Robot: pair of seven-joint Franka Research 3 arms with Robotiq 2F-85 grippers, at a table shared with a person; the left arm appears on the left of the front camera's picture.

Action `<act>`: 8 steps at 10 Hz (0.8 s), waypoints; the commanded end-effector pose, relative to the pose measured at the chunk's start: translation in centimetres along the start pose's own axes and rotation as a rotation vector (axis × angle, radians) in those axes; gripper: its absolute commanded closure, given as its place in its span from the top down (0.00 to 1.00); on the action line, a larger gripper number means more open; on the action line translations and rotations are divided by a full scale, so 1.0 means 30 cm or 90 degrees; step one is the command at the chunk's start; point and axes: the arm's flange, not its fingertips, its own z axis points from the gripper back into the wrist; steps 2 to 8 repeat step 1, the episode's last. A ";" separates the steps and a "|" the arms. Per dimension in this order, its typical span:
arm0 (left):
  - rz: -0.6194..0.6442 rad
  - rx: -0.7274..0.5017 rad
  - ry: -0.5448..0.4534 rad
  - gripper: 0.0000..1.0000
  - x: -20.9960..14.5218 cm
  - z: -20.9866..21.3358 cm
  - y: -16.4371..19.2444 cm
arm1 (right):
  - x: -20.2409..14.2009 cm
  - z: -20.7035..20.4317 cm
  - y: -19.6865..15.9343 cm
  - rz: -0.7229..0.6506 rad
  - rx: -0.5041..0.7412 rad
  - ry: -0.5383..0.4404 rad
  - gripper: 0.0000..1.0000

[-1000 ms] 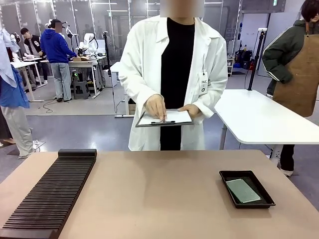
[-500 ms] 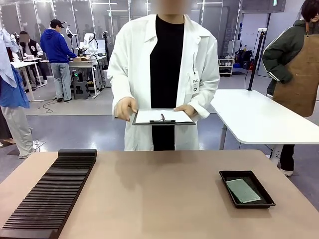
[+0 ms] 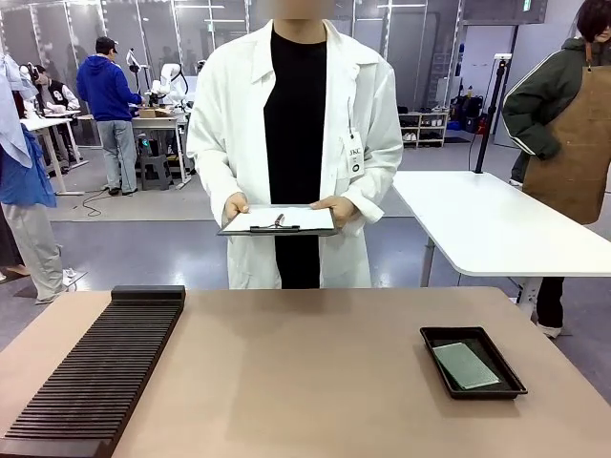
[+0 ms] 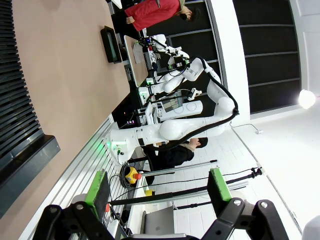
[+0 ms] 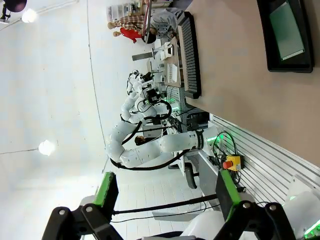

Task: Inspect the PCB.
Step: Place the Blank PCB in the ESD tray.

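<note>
The PCB (image 3: 466,365), a thin pale grey-green board, lies flat in a black tray (image 3: 432,345) at the table's right side. The right wrist view has the same PCB (image 5: 286,30) in the tray (image 5: 266,45) at its top right corner. My left gripper (image 4: 157,194) is open, its green-padded fingers apart over nothing, well off the table. My right gripper (image 5: 164,197) is open too, far from the tray. A person in a white coat stands at the far side holding a clipboard (image 3: 279,221) with white paper in both hands.
A long black slotted rack (image 3: 95,372) runs along the table's left side. It also appears as a black rack (image 4: 17,100) in the left wrist view and a black rack (image 5: 189,55) in the right wrist view. A white table (image 3: 496,229) stands behind at the right.
The person has stepped to the picture's left with the clipboard and now holds it with both hands at its sides. The PCB and tray have not moved.
</note>
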 end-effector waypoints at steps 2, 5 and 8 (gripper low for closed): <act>0.002 0.007 -0.001 1.00 0.000 0.001 -0.013 | -0.005 -0.001 0.010 0.005 -0.004 -0.002 1.00; 0.002 0.007 -0.001 1.00 0.000 0.001 -0.013 | -0.005 -0.001 0.010 0.005 -0.004 -0.002 1.00; 0.002 0.007 -0.001 1.00 0.000 0.001 -0.013 | -0.005 -0.001 0.010 0.005 -0.004 -0.002 1.00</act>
